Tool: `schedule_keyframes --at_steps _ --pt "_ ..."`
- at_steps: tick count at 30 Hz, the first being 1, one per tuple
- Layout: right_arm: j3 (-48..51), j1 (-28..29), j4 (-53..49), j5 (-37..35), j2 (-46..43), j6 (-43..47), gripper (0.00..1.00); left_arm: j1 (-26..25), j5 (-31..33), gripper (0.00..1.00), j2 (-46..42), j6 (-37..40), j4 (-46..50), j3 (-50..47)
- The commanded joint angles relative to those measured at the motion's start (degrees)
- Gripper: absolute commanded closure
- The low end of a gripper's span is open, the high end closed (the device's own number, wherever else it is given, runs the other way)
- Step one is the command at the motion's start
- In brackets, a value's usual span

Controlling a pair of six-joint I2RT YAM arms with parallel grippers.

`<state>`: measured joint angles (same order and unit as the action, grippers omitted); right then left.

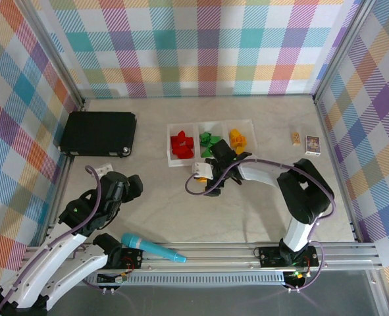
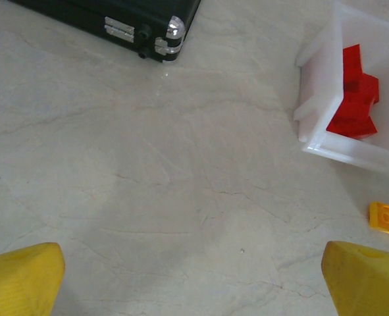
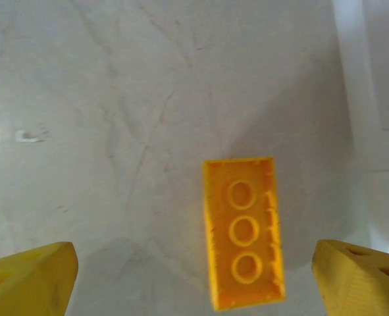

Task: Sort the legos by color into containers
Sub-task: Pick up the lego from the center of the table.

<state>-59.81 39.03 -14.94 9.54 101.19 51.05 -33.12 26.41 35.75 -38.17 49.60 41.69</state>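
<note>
Pale marbled table point(image 1: 181, 217) lies under my right tool point(image 3: 194, 283), spread wide with a yellow-orange lego point(image 3: 243, 230) flat between its fingers, beside the white containers point(image 1: 181, 162). My left tool point(image 2: 194, 283) gapes wide as well.

on the pale table point(image 1: 181, 217) the 3 joined containers point(image 1: 210, 123) stand in a row toward the far side, with red legos point(image 1: 181, 144) in the left bin, green legos point(image 1: 209, 140) in the middle bin and yellow-orange legos point(image 1: 237, 138) in the right bin. the right gripper point(image 1: 212, 179) hangs just in front of the middle bin, its arm bent in from the right, while the left gripper point(image 1: 129, 186) sits well apart at the near left, nearer than the black case point(image 1: 97, 131). 2 small cards point(image 1: 305, 141) lie right of the bins, and a teal pen point(image 1: 153, 249) lies at the near edge.
</note>
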Motion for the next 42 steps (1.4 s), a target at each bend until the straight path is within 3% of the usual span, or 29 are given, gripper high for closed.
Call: schedule_keyframes --at_steps 1,6,17,42 --pt "-4.04 0.35 -0.65 -0.4 3.22 2.4 0.1 0.63 1.56 0.0 -0.77 -1.27 1.9 -0.81" --pt "-7.03 0.35 -2.51 -0.44 6.54 2.29 0.13 0.66 1.62 0.0 -0.84 -0.98 2.51 -0.91" --pt "-11.1 0.26 -9.34 1.31 11.46 2.62 0.27 0.69 2.29 0.0 -0.94 -0.41 3.04 -1.31" --pt "-7.36 1.83 -5.62 -4.02 10.9 2.44 0.57 0.69 1.4 0.0 -2.44 -1.96 3.31 -2.52"
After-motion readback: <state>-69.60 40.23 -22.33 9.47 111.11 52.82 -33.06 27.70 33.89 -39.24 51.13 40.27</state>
